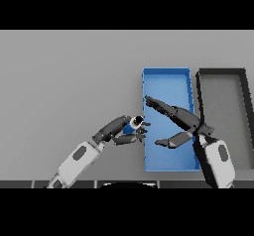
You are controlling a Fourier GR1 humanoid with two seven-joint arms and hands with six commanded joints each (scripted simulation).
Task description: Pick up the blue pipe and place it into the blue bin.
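**Carrying the blue pipe to the bin's edge**

Holding the blue pipe in curled fingers, the left hand sits just outside the left wall of the blue bin, about two-thirds of the way down that wall toward the near edge of the table. Only a small part of the pipe shows, a blue body with a pale ring end poking out near the bin wall; the rest is hidden by the fingers.

Over the bin itself, the right hand reaches in from the near right, fingers stretched straight toward the far left and thumb spread, holding nothing. A dark bin stands just beside the blue one on its right.

My worry is the crossing: the right hand fills the space above the bin, so the pipe could knock against it. Letting go too early would drop the pipe on the table outside the wall.
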